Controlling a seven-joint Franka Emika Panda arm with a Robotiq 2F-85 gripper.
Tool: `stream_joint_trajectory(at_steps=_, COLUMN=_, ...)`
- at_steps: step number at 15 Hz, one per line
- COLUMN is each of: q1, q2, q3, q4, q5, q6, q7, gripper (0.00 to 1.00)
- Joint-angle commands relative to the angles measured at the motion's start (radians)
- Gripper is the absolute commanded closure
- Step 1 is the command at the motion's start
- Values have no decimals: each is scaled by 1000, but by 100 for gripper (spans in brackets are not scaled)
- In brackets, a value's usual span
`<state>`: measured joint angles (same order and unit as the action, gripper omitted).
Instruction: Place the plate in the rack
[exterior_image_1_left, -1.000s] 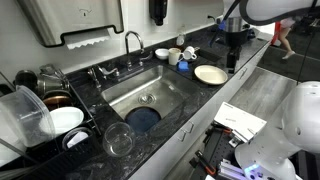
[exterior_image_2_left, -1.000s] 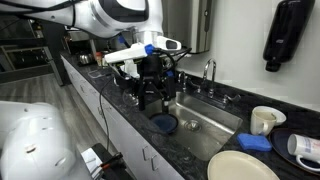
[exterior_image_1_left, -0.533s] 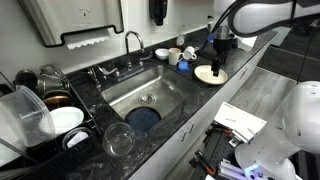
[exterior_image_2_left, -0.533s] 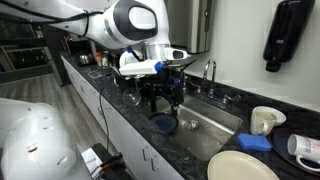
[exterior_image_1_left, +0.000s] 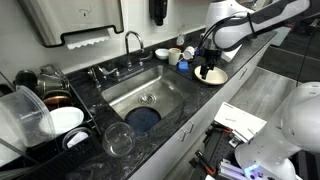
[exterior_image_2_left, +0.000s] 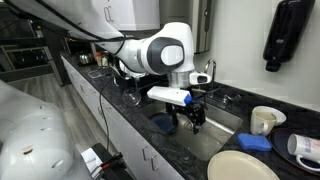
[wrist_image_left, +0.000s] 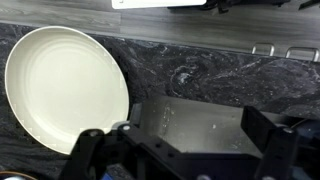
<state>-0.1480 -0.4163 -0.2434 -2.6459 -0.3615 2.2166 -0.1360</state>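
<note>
Two blurred dark fingers (wrist_image_left: 92, 158) of the gripper (wrist_image_left: 185, 150) are standing wide apart in the wrist view, gripping nothing. The plate (wrist_image_left: 65, 85) is lying flat on the dark counter (wrist_image_left: 220, 60) just beside them (its left edge is just inside the frame). The rack (exterior_image_1_left: 30, 152) is sitting well apart, across the sink (exterior_image_1_left: 150, 95).

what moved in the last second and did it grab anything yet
The gripper travelled along the counter toward the plate and dropped lower. Its jaws are open and it has taken hold of nothing. The plate stayed flat on the counter, and the blue dish in the sink did not move.
</note>
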Motion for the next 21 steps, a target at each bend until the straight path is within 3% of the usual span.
stream_joint_trajectory(at_steps=1, q1=-39, q2=157, q3=-60, q4=67, q5=34, q6=116, q7=-122, gripper=0)
stream_joint_trajectory(at_steps=6, q1=-46, q2=328, q3=-128, q4=136, q5=181, q6=242, q7=-274, gripper=0)
stream_joint_trajectory(at_steps=10, q1=-71, q2=447, q3=-117, q4=184, q5=295, q6=298, q7=-310, gripper=0)
stream_joint_trajectory(at_steps=15, q1=-99, q2=545, q3=-114, q4=223, q5=122, q6=403, q7=-107, gripper=0)
stream_joint_trajectory(at_steps=18, q1=-94, q2=574, q3=-121, q4=233, q5=28, q6=407, q7=12, gripper=0)
stream_joint_trajectory(at_steps=19, q1=-91, q2=581, q3=-122, q4=234, q5=2, q6=403, q7=45, gripper=25)
stream_joint_trajectory(at_steps=21, q1=-85, q2=589, q3=-125, q4=236, q5=-44, q6=388, q7=104, gripper=32)
